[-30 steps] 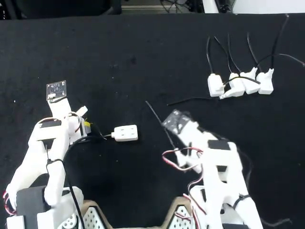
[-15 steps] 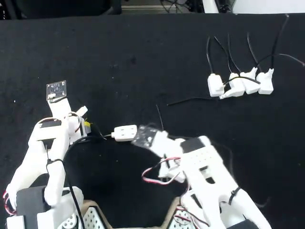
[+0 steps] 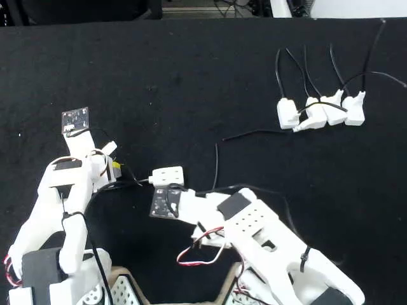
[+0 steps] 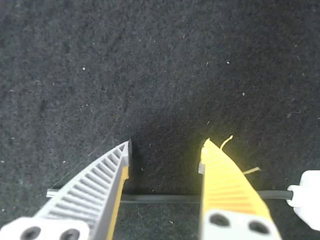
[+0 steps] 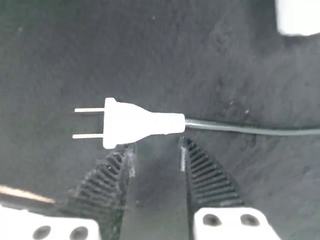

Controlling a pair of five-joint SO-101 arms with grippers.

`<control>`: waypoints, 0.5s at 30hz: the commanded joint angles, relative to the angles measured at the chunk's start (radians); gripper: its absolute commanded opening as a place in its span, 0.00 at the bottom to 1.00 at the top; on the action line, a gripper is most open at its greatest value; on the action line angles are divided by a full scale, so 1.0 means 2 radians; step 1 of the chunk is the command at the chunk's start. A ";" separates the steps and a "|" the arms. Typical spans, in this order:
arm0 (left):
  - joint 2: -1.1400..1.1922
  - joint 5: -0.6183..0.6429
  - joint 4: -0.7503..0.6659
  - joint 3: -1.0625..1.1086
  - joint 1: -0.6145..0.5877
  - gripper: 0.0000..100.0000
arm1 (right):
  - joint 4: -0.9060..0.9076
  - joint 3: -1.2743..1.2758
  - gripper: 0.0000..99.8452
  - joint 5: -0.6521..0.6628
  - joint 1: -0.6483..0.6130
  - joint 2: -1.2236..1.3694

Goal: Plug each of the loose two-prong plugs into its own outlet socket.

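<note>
A white outlet socket [image 3: 166, 176] lies left of centre, its black cable [image 4: 160, 198] running toward the left arm. My left gripper [image 4: 167, 145] is open and straddles that cable, with the socket's end [image 4: 307, 192] at the side. A white two-prong plug [image 5: 135, 124] lies on the cloth just past my right gripper [image 5: 156, 145]. That gripper's fingers stand apart with nothing between them. The plug's cord [image 3: 216, 162] runs from the right arm [image 3: 241, 216], beside the socket, toward the back. A white corner [image 5: 297, 15] shows at the edge of the right wrist view.
Several other white plugs [image 3: 321, 111] with black cords lie bunched at the back right. A small circuit board [image 3: 75, 119] sticks out from the left arm. The black cloth [image 3: 178, 76] covers the whole table.
The right arm has swung left and toward the front, ending beside the socket, and the plug's cord has been dragged along with it. The left arm has kept still.
</note>
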 commanded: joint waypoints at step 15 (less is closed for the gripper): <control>-0.017 0.035 -0.006 -0.016 -0.046 0.22 | -0.020 0.017 0.24 0.172 -0.052 0.002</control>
